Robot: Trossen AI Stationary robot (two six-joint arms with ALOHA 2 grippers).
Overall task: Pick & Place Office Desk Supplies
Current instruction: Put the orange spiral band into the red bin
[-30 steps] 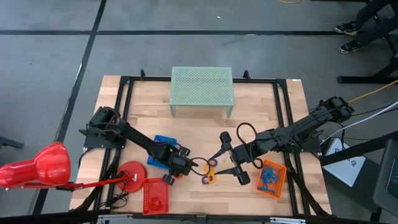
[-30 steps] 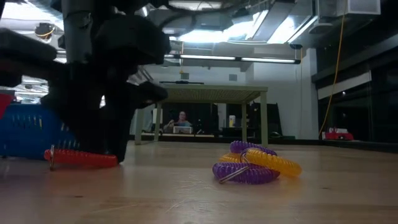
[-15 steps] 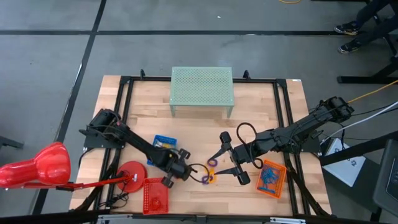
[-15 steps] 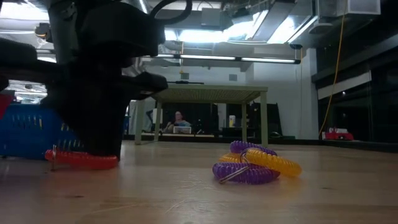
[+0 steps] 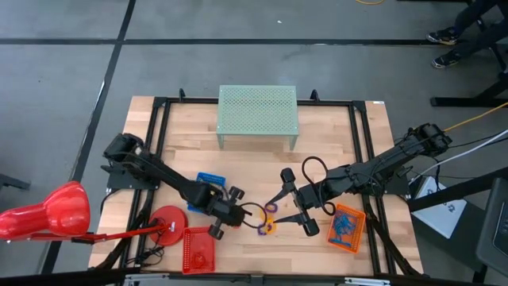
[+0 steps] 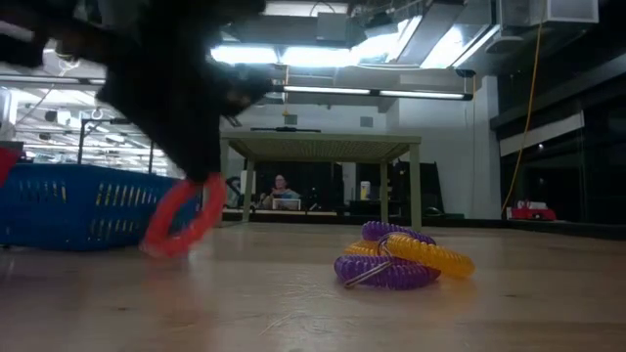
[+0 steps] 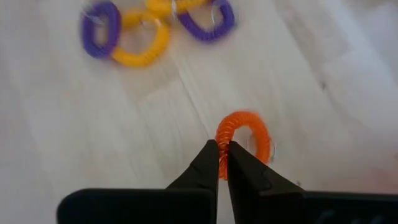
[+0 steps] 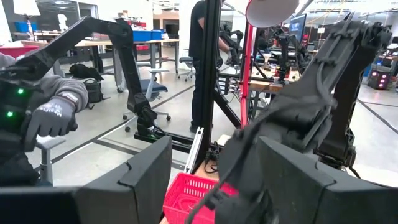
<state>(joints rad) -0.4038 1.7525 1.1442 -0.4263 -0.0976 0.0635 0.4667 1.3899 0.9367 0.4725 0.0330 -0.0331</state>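
An orange coil loop (image 7: 244, 134) is in my left gripper (image 7: 222, 151), which is shut on it left of the table's middle (image 5: 232, 213). In the low view the loop (image 6: 181, 217) stands tilted. A small heap of purple and yellow coil loops (image 5: 266, 224) lies flat on the wood just to its right (image 6: 401, 259). My right gripper (image 5: 272, 210) hangs open above that heap, pointing level toward the table's left, with nothing between its fingers (image 8: 214, 186). My left gripper pinches the orange loop's coil on one side of the ring (image 7: 222, 144) between its two fingertips. The fingers slant down from the table's left. The loop hangs tilted below them, its lower end (image 6: 155, 248) down at the table top.
A blue mesh tray (image 5: 208, 181) stands behind my left gripper and a red mesh tray (image 5: 198, 248) near the front edge. An orange tray (image 5: 348, 226) with blue items is at the right. A green mesh stand (image 5: 257, 113) is at the back, a red lamp (image 5: 55, 210) at the left.
My left gripper has shut on the orange loop and risen. The loop, which lay flat on the table, now stands tilted with the held side lifted and its lower end still at the table.
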